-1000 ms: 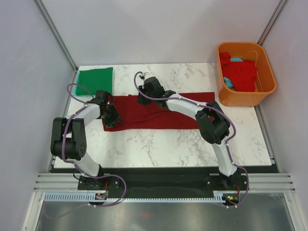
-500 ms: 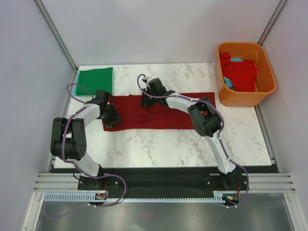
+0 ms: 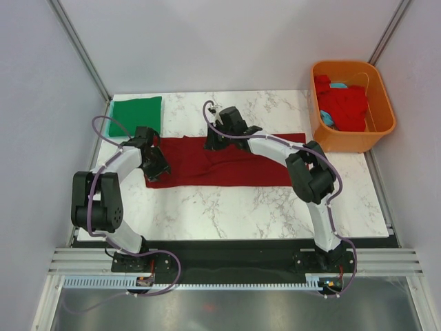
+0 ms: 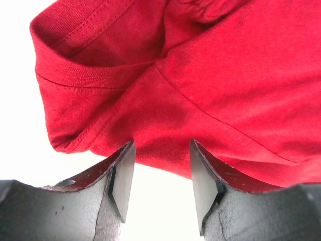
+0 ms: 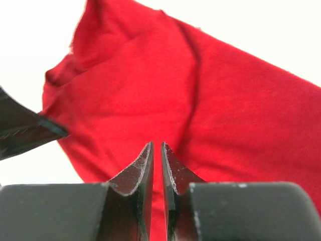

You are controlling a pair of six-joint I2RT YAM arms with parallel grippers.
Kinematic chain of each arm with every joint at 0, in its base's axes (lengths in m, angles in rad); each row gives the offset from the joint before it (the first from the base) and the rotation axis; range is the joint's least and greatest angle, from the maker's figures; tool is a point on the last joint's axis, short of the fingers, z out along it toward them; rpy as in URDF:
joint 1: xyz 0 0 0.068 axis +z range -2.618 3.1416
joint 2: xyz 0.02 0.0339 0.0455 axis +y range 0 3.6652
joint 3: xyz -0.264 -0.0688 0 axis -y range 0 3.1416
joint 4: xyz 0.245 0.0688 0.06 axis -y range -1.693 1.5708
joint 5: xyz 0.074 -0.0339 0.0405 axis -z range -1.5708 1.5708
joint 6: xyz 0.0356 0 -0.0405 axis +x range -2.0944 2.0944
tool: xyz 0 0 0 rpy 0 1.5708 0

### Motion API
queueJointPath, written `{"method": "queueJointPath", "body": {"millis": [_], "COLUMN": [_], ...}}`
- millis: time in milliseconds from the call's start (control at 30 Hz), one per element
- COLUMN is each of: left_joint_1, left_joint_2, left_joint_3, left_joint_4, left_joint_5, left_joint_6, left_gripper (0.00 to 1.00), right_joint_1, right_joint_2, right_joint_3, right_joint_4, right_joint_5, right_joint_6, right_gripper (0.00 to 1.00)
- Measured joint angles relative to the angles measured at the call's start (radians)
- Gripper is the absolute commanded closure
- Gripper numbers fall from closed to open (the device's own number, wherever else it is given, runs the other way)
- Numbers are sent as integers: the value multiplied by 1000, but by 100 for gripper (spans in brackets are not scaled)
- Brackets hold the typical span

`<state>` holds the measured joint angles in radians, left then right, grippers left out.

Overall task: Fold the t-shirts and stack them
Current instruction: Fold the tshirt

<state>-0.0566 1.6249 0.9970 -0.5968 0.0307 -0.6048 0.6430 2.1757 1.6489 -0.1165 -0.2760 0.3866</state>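
Maroon shirt [image 3: 241, 169] lies as a long strip across the middle of the table [image 3: 275, 207], its left end right beside the folded green shirt [image 3: 136, 112] at the far left corner. Your left gripper [image 4: 161, 145] stands open, with the shirt's left hem just at its tips. Your right gripper [image 5: 156, 145], at the far edge, is all but closed, with no cloth seen between its fingers. Risk: close left now and you may catch one layer only; with right empty, the fold would likely drag skewed and bunch.
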Motion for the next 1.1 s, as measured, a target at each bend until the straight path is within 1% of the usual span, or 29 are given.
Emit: {"method": "queueJointPath", "body": {"millis": [133,367,467,633,833,967,1100], "left_joint_1": [0,2,3,4,5,5,5], "left_joint_2": [-17,19,60,61,60,27,-61], "left_joint_3": [9,10,10,11,35,77,93], "left_joint_4": [-3,-7,-9,-9,-43,-69,-82], "left_joint_5": [0,-35,-57,-72,-80,-83,-80], "left_joint_6": [0,19,23,23,34,51,60], "left_gripper": [44,44,44,44,43,42,42], "right_joint_1": [21,64,44,-5,-5,4,11], "right_joint_2": [-49,-48,-30,-16,-19,-72,-209], "right_joint_3": [-37,-136,-163,-185,-193,-233,-299], "right_joint_4": [6,18,18,4,0,-28,-69], "right_joint_5": [-43,-115,-125,-108,-80,-55,-21], "right_joint_6": [-3,-30,-45,-61,-61,-61,-60], "right_gripper": [81,81,81,81,80,79,77]}}
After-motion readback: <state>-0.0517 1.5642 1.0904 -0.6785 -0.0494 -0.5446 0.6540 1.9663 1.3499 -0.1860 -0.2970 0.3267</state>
